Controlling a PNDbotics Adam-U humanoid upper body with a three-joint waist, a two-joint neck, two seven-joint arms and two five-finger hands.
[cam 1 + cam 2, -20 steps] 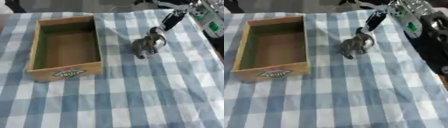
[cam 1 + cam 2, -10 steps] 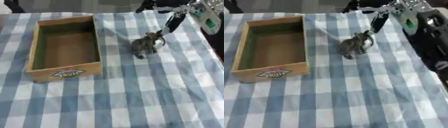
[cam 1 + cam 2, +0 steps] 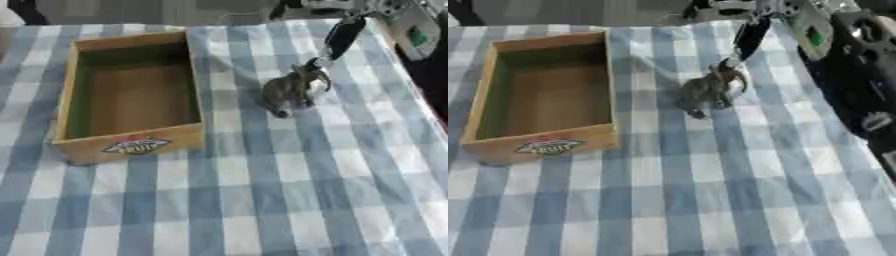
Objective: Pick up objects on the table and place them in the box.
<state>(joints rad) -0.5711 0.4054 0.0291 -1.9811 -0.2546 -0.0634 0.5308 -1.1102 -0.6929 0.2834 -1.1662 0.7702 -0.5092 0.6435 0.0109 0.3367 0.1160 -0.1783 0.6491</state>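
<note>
A small grey toy elephant [image 3: 289, 89] stands on the blue-and-white checked cloth, to the right of the box. The wooden box [image 3: 131, 145] is open-topped, with a "FRUIT" label on its front wall, and nothing shows inside it. My right hand [image 3: 337, 37] comes in from the upper right. One straight black finger slants down, and its tip is at the elephant's head, touching or nearly so. No fingers are curled round the toy. My left hand shows in no view.
My black right forearm [image 3: 859, 75] fills the right edge of the right eye view. The checked cloth [image 3: 262, 200] stretches toward the near edge. The table's far edge runs just behind the box and the hand.
The straight finger's tip has shifted slightly left and back down to the elephant's head. The elephant and the box have stayed where they were.
</note>
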